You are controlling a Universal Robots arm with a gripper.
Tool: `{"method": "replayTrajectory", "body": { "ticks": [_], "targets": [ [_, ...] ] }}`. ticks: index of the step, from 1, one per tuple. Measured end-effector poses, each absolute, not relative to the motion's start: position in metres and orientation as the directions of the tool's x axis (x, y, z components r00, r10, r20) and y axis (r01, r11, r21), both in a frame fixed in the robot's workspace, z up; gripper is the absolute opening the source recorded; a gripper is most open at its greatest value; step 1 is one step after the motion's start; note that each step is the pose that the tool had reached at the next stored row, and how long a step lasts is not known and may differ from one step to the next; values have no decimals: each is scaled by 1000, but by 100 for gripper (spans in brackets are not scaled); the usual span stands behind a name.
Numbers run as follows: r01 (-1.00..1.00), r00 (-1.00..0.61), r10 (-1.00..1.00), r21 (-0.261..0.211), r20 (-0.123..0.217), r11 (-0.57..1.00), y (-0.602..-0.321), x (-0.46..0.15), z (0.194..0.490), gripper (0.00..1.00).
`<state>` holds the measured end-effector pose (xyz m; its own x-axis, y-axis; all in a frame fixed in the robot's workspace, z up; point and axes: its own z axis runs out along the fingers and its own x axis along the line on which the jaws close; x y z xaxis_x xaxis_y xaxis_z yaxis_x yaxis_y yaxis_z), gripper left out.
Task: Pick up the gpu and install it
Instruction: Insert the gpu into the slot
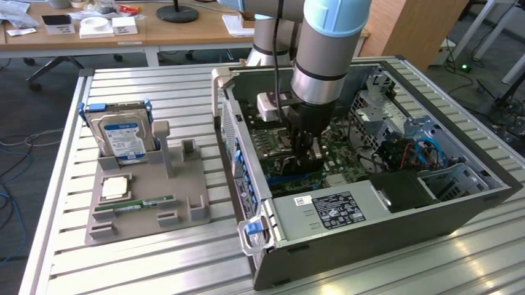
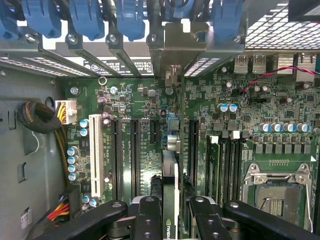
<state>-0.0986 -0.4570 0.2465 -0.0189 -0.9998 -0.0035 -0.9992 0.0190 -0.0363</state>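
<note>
Tool (image 2: 174, 212) clamps the gpu (image 2: 170, 182) edge-on over black motherboard slots (image 2: 135, 150), with blue latches (image 2: 87, 17) beyond.

I'm seeing the gpu (image 2: 170, 190) edge-on in the wrist view, its near end running off the frame between the gripper (image 2: 175, 212) fingers (image 2: 149, 217), which are covering parts of its 2 faces. In the exterior view the arm (image 1: 328, 55) is getting cut off at the top edge and is blocking the gpu; the power supply label (image 1: 334, 209) is reading too small for me
</note>
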Motion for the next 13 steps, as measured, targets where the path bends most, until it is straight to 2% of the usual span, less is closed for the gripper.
{"method": "replayTrajectory", "body": {
  "ticks": [13],
  "targets": [
    [-999,-19,-1000,-36,-4,19,-457,-99,244,26]
  ]
}}
